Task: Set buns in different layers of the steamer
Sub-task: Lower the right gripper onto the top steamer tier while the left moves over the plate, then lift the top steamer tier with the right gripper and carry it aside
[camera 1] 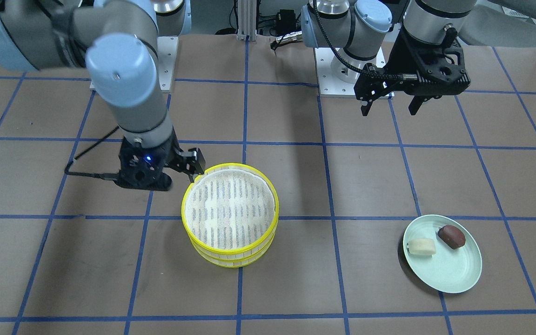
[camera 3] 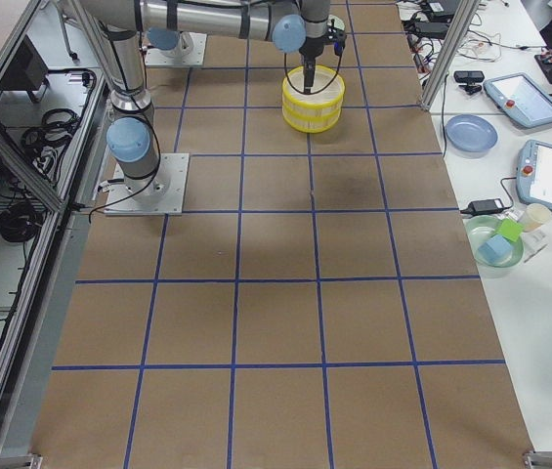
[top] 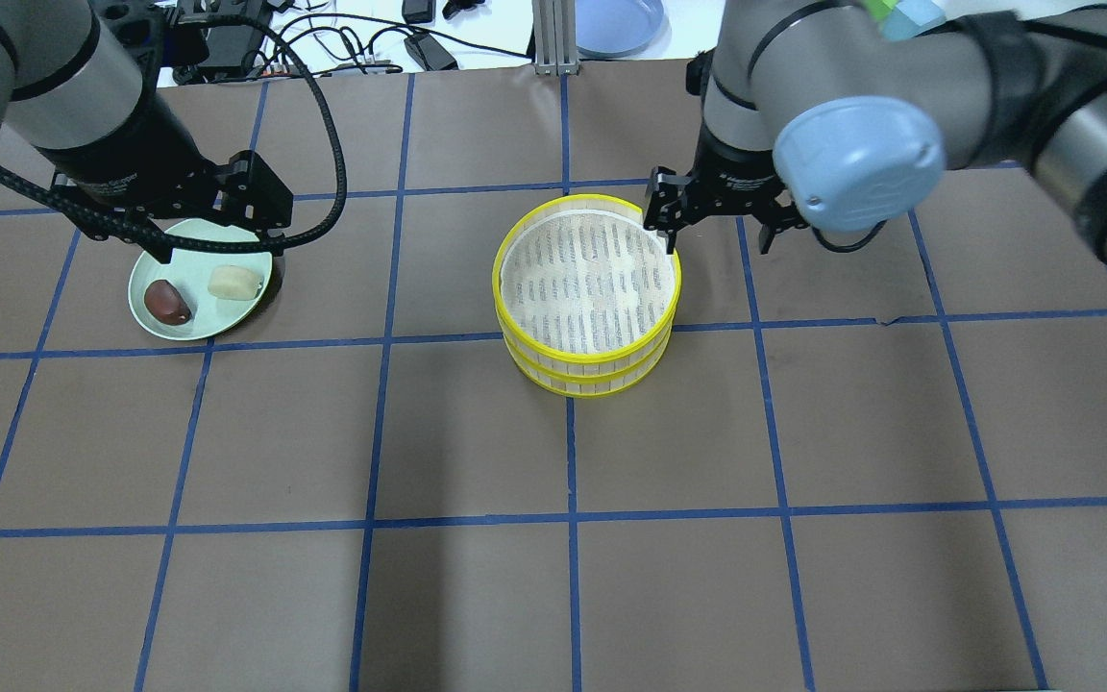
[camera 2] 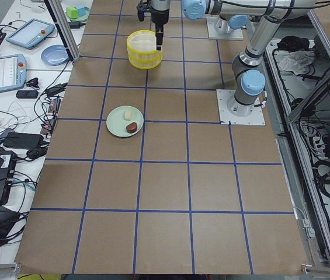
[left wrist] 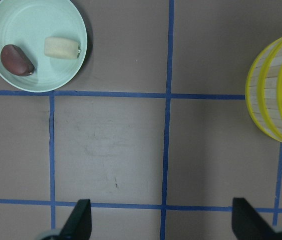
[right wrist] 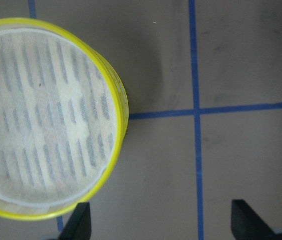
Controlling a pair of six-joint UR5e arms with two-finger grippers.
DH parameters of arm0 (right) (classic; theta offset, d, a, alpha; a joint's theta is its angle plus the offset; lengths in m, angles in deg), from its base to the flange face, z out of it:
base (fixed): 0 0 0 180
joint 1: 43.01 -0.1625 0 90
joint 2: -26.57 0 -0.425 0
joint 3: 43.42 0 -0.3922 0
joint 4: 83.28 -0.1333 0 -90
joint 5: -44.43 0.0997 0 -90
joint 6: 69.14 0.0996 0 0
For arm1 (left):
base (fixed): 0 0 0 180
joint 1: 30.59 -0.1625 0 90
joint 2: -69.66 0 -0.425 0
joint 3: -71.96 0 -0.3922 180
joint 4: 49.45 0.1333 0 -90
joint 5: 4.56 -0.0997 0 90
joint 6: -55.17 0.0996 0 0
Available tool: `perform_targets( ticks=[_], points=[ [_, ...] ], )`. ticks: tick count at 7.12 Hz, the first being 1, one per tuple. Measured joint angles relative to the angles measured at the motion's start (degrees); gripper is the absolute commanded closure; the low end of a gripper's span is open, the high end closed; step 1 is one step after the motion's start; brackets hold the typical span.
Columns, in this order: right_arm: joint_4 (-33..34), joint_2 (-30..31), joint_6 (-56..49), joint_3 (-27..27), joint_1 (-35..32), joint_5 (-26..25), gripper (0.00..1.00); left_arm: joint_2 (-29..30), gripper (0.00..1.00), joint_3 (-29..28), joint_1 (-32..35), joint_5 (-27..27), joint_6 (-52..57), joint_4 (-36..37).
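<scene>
From behind the robot, the table (top: 553, 577) is lying under brown paper ruled into squares by blue tape (top: 568, 500). The two steamer layers are sitting stacked near its middle, the upper layer (top: 588, 279) showing bare white mesh and the lower layer (top: 588, 383) peeking out beneath. At about nine o'clock from the stack, well apart, the pale green plate (top: 203, 325) is carrying both buns, with the cream bun (top: 232, 282) at two o'clock of the brown bun (top: 167, 302). The left gripper (camera 1: 390, 109) is hanging over bare table on the robot's side of the plate with fingers spread. The right gripper (top: 713, 229) is hovering at the stack's four o'clock rim, also spread; whether a finger is touching the rim I can't tell. Beyond the table, a white bench (camera 2: 18, 99) is holding a pendant (camera 2: 6, 73) and cables.
</scene>
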Motion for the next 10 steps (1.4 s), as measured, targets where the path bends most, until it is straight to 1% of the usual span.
perform_targets(
  ticks=[1,2,3,4,5,6,7,8,9,10],
  points=[
    [3.5,-3.6,1.9,-0.2,-1.4,-0.1,0.22,0.0,0.00,0.0,-0.1,-0.1,0.0,-0.4],
    [5.4,-5.4,2.8,-0.3,-2.0,-0.2,0.45,0.0,0.00,0.0,-1.2,-0.1,0.9,-0.5],
    [6.1,-6.5,3.0,-0.3,-2.1,-0.3,0.66,0.1,0.00,0.0,-4.2,0.1,5.2,-0.6],
    [6.4,-7.2,3.1,-0.3,-2.1,-0.3,0.99,0.7,0.00,0.1,-8.8,0.4,12.8,-0.4],
    [6.4,-7.3,2.9,-0.3,-2.0,-0.3,1.00,1.9,0.00,0.5,-12.9,0.8,19.8,0.3],
    [6.3,-6.9,2.6,-0.2,-1.7,-0.5,1.00,3.9,0.00,1.2,-15.4,0.8,24.6,2.4],
    [5.6,-5.3,2.5,0.0,-1.3,-0.8,1.00,6.5,0.00,2.0,-16.5,0.8,27.3,5.8],
    [2.8,-1.7,2.3,0.2,-0.5,-0.9,1.00,9.4,0.00,2.5,-16.9,0.8,28.6,9.4],
    [-2.9,3.4,-0.6,0.6,1.3,-0.9,1.00,12.6,0.00,2.8,-17.1,0.9,29.1,13.0],
    [-8.4,7.6,-7.9,0.7,5.1,-2.1,1.00,15.7,0.00,2.9,-17.1,1.0,29.3,16.8]
  ],
)
